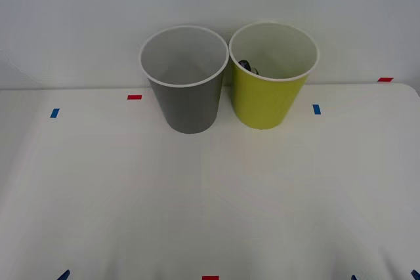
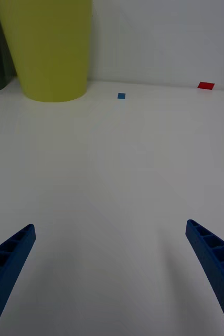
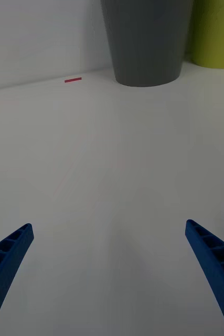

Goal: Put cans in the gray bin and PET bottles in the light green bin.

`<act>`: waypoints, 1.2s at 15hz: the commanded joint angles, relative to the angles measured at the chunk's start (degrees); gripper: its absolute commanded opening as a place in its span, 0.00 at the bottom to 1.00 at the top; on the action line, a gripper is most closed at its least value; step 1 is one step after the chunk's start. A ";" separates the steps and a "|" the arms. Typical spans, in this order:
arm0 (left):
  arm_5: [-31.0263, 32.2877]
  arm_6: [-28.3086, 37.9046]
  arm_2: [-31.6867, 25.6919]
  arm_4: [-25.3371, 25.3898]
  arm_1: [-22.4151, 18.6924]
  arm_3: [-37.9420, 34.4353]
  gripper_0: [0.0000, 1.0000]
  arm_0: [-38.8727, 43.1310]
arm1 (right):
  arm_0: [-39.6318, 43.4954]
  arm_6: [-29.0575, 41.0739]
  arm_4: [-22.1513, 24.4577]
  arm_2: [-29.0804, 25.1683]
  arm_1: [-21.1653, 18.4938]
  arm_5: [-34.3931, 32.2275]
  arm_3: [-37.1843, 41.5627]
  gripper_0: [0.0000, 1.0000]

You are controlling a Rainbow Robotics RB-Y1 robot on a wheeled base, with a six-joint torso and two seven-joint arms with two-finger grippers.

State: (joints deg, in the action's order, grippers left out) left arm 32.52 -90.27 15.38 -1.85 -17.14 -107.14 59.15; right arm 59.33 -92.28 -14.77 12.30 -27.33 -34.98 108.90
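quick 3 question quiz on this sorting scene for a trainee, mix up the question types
1. True or false: the gray bin stands on the robot's left of the light green bin.
2. Multiple choice: a small dark object shows inside which bin? A) gray B) light green C) neither
3. Fill in: the fingers of the left gripper and right gripper are both ____, holding nothing.

Key
1. True; in the front view the two bins stand side by side at the back of the table.
2. B; it peeks above the inner wall, too hidden to identify.
3. Open.
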 commanded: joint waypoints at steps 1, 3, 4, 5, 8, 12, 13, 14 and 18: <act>0.00 0.00 0.00 0.01 0.00 0.01 1.00 0.00 | 0.00 0.00 0.00 0.00 0.00 0.00 0.00 1.00; 0.00 0.00 0.00 0.01 0.00 0.01 1.00 0.00 | 0.00 0.00 0.00 0.00 0.00 0.00 0.00 1.00; 0.00 0.00 0.00 0.01 0.00 0.01 1.00 0.00 | 0.00 0.00 0.00 0.00 0.00 0.00 0.00 1.00; 0.00 0.00 0.00 0.01 0.00 0.01 1.00 0.00 | 0.00 0.00 0.00 0.00 0.00 0.00 0.00 1.00; 0.00 0.00 0.00 0.01 0.00 0.01 1.00 0.00 | 0.00 0.00 0.00 0.00 0.00 0.00 0.00 1.00; 0.00 0.00 0.00 0.01 0.00 0.01 1.00 0.00 | 0.00 0.00 0.00 0.00 0.00 0.00 0.00 1.00; 0.00 0.00 0.00 0.01 0.00 0.01 1.00 0.00 | 0.00 0.00 0.00 0.00 0.00 0.00 0.00 1.00; 0.00 0.00 0.00 0.01 0.00 0.01 1.00 0.00 | 0.00 0.00 0.00 0.00 0.00 0.00 0.00 1.00; 0.00 0.00 0.00 0.01 0.00 0.01 1.00 0.00 | 0.00 0.00 0.00 0.00 0.00 0.00 0.00 1.00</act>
State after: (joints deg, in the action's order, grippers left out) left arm 32.52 -90.27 15.38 -1.85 -17.14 -107.14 59.15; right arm 59.33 -92.28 -14.77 12.30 -27.33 -34.98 108.90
